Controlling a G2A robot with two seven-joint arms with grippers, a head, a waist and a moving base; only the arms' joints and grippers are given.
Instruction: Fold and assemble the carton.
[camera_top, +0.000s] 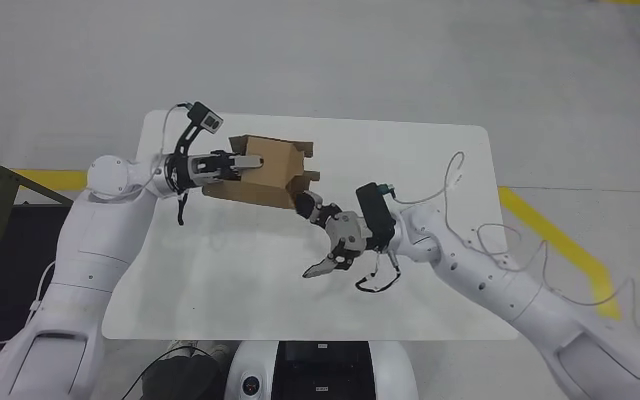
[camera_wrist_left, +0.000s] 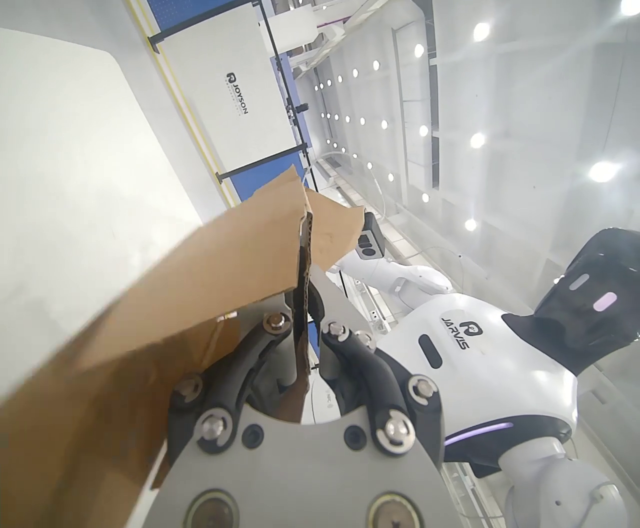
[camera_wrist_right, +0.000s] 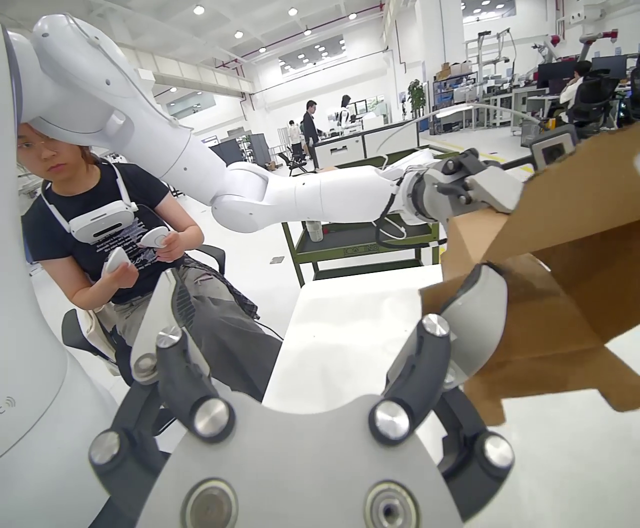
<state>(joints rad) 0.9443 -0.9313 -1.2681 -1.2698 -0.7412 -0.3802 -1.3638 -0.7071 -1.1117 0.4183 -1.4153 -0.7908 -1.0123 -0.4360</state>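
Observation:
A brown cardboard carton (camera_top: 265, 170) is held up over the back left of the white table (camera_top: 200, 290), partly formed, with loose flaps sticking out toward the table's middle. My left gripper (camera_top: 240, 162) is shut on one carton wall; the left wrist view has the corrugated edge (camera_wrist_left: 304, 300) pinched between its fingers. My right gripper (camera_top: 318, 238) stands open at the carton's near right corner. In the right wrist view one finger (camera_wrist_right: 480, 305) presses against a flap of the carton (camera_wrist_right: 565, 280), while the other finger (camera_wrist_right: 165, 305) is out in the air. Beyond the flap, the left gripper (camera_wrist_right: 480, 185) grips the carton.
Bare table surface (camera_top: 300, 320) spreads across the front and the right. A green cart (camera_wrist_right: 360, 245) stands off the table's edge behind the left arm. Loose cables (camera_top: 455, 180) hang along the right arm.

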